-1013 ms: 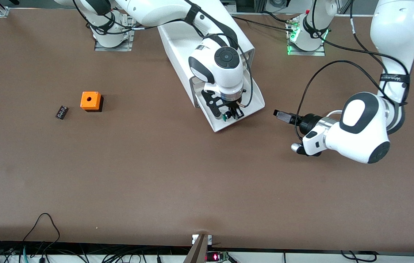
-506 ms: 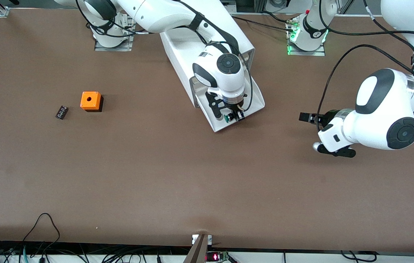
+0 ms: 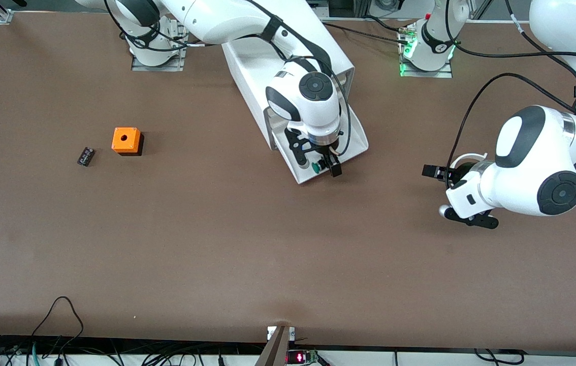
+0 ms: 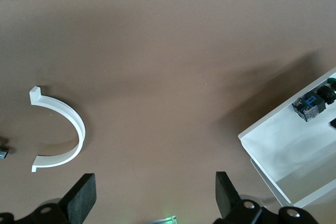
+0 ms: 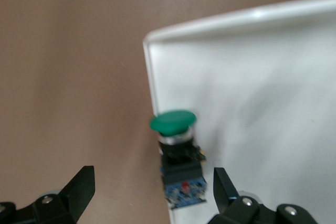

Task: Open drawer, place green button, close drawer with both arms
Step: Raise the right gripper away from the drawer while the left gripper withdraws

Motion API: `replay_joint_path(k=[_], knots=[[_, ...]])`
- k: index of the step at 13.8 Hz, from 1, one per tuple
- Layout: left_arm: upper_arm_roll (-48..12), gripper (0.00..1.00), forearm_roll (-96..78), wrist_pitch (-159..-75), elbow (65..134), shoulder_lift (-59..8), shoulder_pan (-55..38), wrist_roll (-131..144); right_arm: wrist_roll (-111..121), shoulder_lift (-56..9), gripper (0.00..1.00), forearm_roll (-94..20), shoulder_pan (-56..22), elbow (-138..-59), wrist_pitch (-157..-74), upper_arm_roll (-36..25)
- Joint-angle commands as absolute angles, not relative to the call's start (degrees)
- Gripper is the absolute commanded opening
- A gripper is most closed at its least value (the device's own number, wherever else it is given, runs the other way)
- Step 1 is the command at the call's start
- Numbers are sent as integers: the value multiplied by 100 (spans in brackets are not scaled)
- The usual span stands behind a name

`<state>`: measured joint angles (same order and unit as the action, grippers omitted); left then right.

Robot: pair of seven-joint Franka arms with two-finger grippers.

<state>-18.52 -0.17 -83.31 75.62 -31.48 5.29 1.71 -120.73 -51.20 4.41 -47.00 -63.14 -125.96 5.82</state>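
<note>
The white drawer (image 3: 306,179) stands pulled out of its white cabinet (image 3: 267,61). The button (image 3: 315,166), with a green cap and black body, lies in the drawer against its front wall. It also shows in the right wrist view (image 5: 176,156) and the left wrist view (image 4: 313,103). My right gripper (image 3: 322,164) hangs open just above the button, its fingers apart on either side and clear of it (image 5: 152,195). My left gripper (image 3: 433,171) is open and empty over bare table toward the left arm's end (image 4: 152,203), pointing mostly down at the table.
An orange box with a hole (image 3: 126,140) and a flat black chip (image 3: 85,156) lie toward the right arm's end of the table. A white C-shaped piece (image 4: 73,124) lies on the table under the left wrist.
My right gripper has opened and let go of the button, which now rests in the drawer. My left arm has drawn back from the drawer toward its own end of the table.
</note>
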Motion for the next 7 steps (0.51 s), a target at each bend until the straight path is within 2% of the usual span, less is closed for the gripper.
replay_joint_path(k=[1,7], knots=[[-1846,100,79,-8550,7392,-3208,466,402,-11140,-4800,100,483,-4335,-6337,-12420,589],[-1872,100,35,-8754,7558,-3173,457,1545,-8397,-4193,100,378,-3315,-6381,-11559,598]])
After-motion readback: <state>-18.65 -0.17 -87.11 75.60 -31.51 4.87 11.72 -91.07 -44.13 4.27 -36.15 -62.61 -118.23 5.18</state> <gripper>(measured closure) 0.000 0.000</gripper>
